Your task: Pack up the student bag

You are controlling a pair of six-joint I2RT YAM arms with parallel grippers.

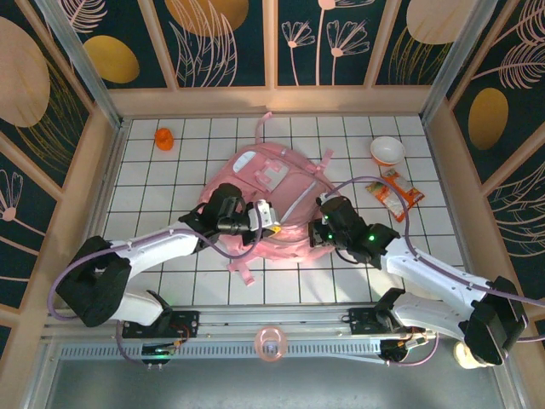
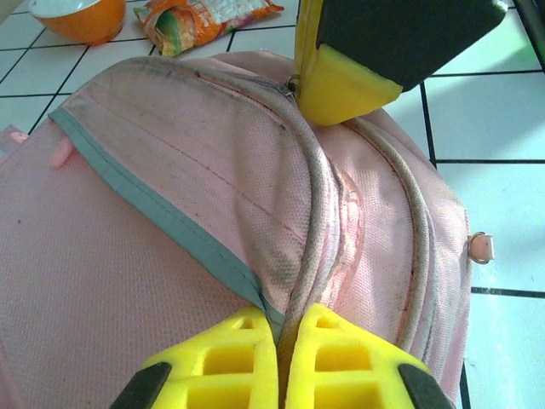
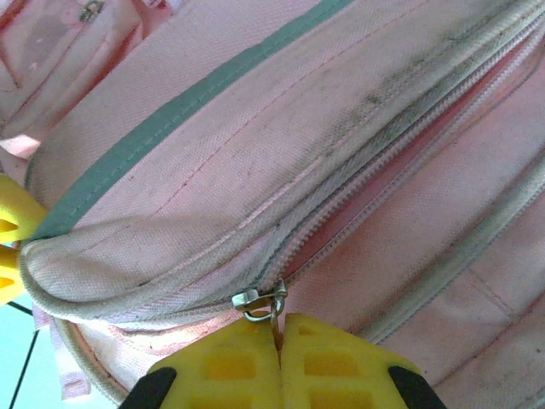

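Note:
The student bag (image 1: 272, 183), a large pink backpack, lies flat in the middle of the tiled table. My left gripper (image 1: 274, 223) sits on the bag's near half. In the left wrist view that gripper (image 2: 281, 319) is shut on the bag's grey piping and a fold of pink fabric (image 2: 170, 170). My right gripper (image 1: 315, 230) is at the bag's near right edge. Seen from the right wrist, this gripper (image 3: 279, 322) is shut on the pull tab of a metal zipper slider (image 3: 255, 300), and the zipper beyond the slider is slightly parted. The two grippers are close together.
A white bowl (image 1: 387, 150) and an orange snack packet (image 1: 396, 192) lie right of the bag. An orange cup (image 1: 163, 138) stands at the far left. A pink ring (image 1: 271, 345) rests on the near rail. Wooden walls (image 1: 102, 170) enclose the table.

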